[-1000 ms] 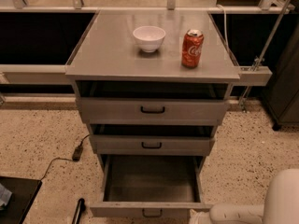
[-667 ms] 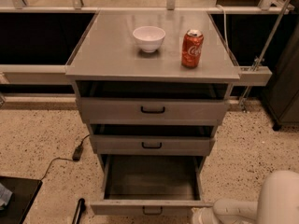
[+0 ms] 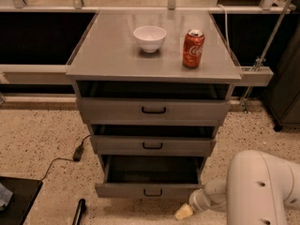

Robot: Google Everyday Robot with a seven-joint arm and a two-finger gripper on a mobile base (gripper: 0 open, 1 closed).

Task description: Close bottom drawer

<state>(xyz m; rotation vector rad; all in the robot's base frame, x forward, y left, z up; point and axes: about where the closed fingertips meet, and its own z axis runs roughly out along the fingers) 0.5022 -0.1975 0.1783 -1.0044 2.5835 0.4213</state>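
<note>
speckled floor (image 3: 37,135), grey cabinet (image 3: 108,55) with a bowl (image 3: 149,37) and soda can (image 3: 193,48) on top. the bottom drawer (image 3: 152,190) stands pulled out. the gripper (image 3: 184,212) sits low, near its right front corner — released or clenched, cannot tell. a push that far off-centre could skew and jam the drawer — or glance off.

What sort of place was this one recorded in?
Probably a lab or workshop test area: a grey metal cabinet with its bottom drawer pulled open, a speckled hard floor, and a loose cable lying on it. The claw sits low by the drawer's front corner.
</note>
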